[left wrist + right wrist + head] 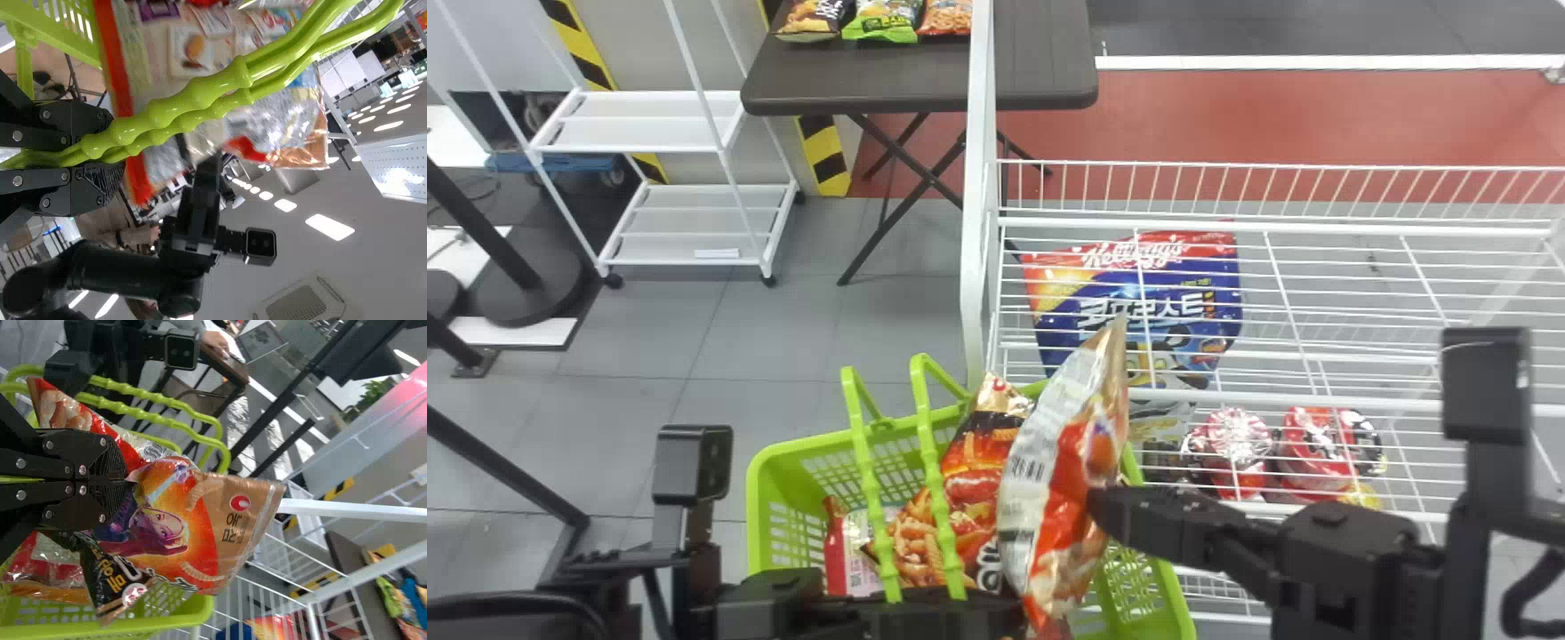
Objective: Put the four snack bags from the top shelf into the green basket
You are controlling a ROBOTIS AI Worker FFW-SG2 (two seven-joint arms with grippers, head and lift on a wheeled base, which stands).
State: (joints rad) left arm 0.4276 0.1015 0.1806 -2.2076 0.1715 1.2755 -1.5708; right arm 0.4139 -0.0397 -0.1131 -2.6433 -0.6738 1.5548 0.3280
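Over the green basket (769,462), my right gripper (1098,511) holds a red and orange snack bag (1063,462) upright. The right wrist view shows that gripper (127,480) shut on the bag (200,520), pinching its side. At the bottom of the head view is my left gripper (951,613); in the left wrist view the left gripper (110,157) is shut on the two green basket handles (220,97). A snack bag with fries on it (960,498) stands in the basket beside the held one, and a pink-red packet (845,547) lies farther left.
A white wire shelf rack (1272,222) stands right of the basket, its post (976,178) close behind. Seen through the wires are a blue bag (1138,302) and red round packs (1329,444). Behind, a dark table (854,80) bears several snack bags.
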